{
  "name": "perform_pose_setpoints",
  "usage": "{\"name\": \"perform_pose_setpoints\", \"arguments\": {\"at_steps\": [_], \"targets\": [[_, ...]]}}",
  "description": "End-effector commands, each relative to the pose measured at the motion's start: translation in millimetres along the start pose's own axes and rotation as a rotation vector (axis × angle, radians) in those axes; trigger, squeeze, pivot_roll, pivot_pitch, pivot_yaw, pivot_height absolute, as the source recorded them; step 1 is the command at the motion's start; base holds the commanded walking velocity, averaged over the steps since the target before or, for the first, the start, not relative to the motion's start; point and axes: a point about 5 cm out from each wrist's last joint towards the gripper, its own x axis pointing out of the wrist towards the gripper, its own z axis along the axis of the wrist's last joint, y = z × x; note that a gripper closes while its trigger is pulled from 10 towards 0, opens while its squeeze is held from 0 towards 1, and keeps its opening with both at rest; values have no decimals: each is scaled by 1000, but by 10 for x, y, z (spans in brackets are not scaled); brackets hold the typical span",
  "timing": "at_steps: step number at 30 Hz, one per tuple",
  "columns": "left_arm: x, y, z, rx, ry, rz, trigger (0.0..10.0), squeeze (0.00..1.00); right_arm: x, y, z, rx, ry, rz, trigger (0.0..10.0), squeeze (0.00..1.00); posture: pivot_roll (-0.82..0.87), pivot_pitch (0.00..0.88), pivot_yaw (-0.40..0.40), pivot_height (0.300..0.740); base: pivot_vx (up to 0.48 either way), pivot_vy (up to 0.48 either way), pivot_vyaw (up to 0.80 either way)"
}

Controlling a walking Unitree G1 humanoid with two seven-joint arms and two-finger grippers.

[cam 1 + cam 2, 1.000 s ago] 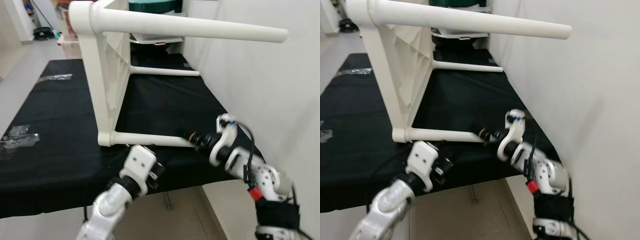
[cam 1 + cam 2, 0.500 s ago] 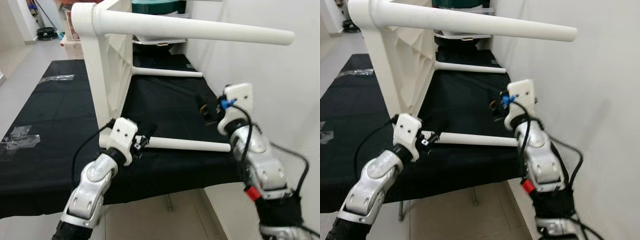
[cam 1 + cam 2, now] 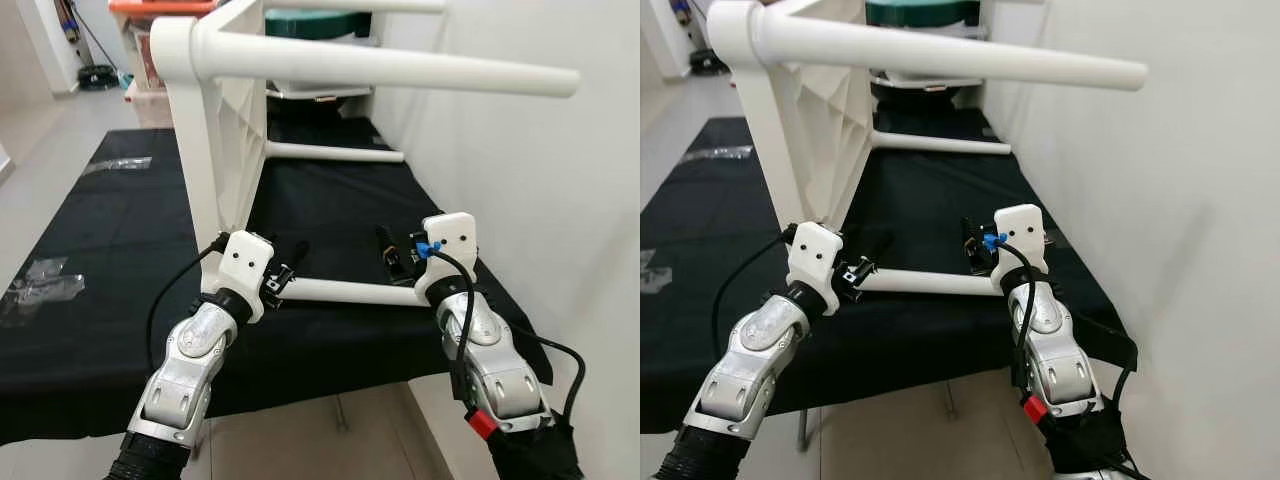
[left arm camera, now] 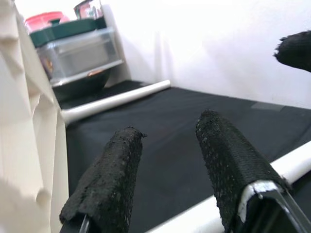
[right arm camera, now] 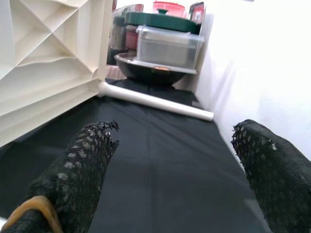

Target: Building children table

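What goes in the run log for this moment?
table on its side on black cloth | left gripper open at near leg base | right gripper open at its tip

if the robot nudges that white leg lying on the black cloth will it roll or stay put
The table leg is a smooth, round, tapered tube lying flat on the black tablecloth, but it is joined to the table, so it would probably stay put. It looks like hollow plastic, so probably light and stiff. The left gripper sits open at its end.
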Motion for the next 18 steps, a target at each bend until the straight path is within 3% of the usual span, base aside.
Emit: {"name": "perform_pose_setpoints", "arguments": {"at_steps": [1,11,18], "targets": [[6,-8,-1,28,-2,-14,10000,0,-1,-21,-15,-6,4,-9,10000,0,57,1,-44,740,386,0,0],[11,36,-22,40,0,7,10000,0,11,-10,-7,-9,-21,-26,10000,0,60,0,-42,740,415,0,0],[41,56,-28,24,9,25,10000,0,46,-61,34,-23,-30,-41,10000,0,57,8,-44,740,0,0,0]]}}
